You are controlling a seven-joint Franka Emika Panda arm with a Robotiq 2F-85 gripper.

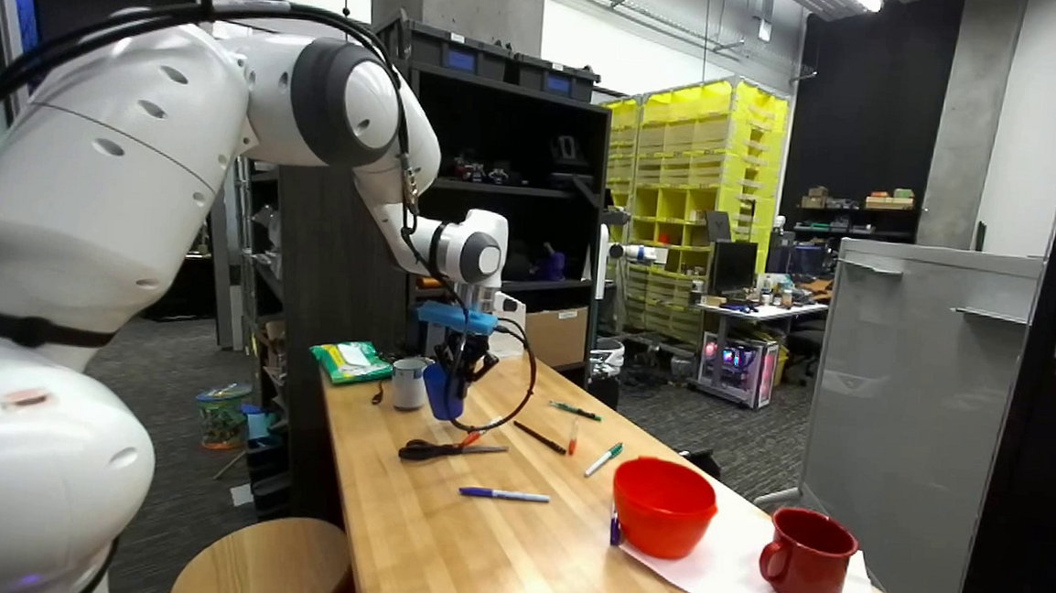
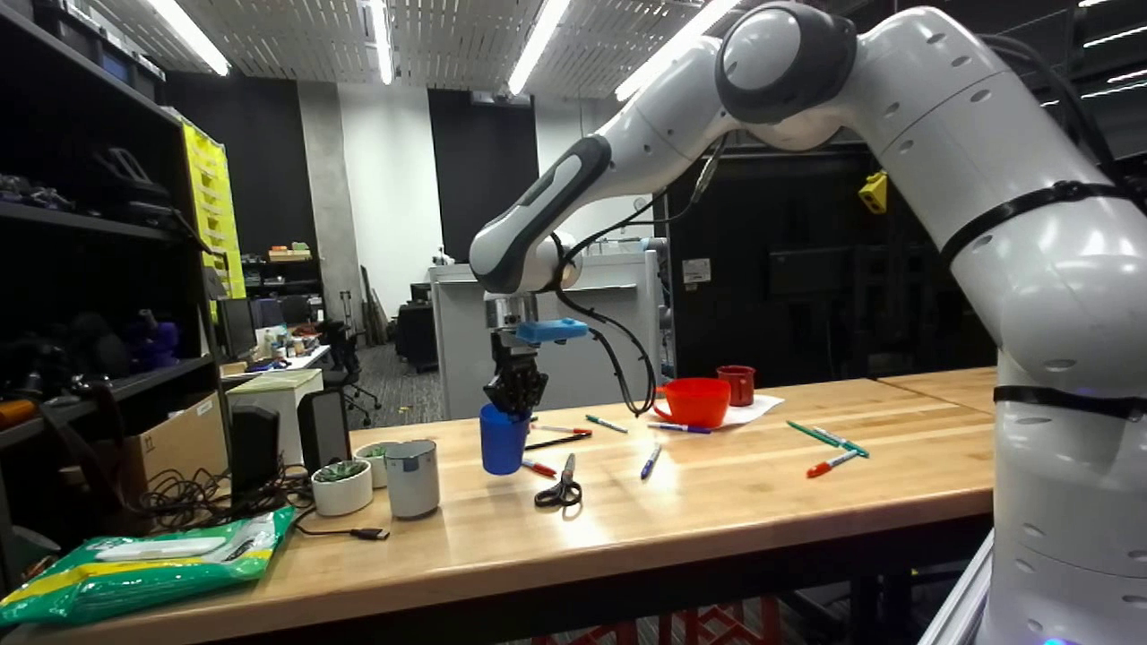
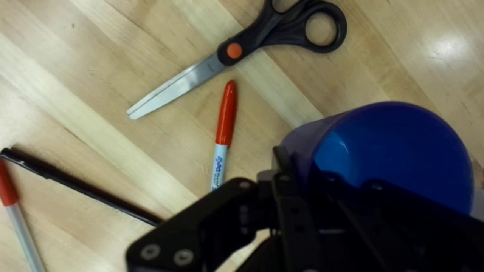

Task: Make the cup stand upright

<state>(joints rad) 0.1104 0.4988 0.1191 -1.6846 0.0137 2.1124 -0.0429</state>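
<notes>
The blue cup (image 2: 502, 443) is nearly upright with its mouth facing up. It also shows in an exterior view (image 1: 438, 392), where it leans slightly, and in the wrist view (image 3: 408, 151), where I look into its open mouth. My gripper (image 3: 291, 170) is shut on the cup's wall at the rim, one finger outside and one inside. The gripper also shows above the cup in both exterior views (image 1: 464, 375) (image 2: 518, 408). I cannot tell whether the cup's base touches the table (image 1: 422, 528). The fingertip inside the cup is partly hidden in shadow.
Black scissors (image 3: 264, 34) and a red marker (image 3: 225, 124) lie close to the cup. A grey mug (image 2: 412, 479) stands nearby. Several other pens, including a blue marker (image 1: 504, 494), lie around. The red bowl (image 1: 662, 506) and dark red mug (image 1: 808, 559) stand farther along the table.
</notes>
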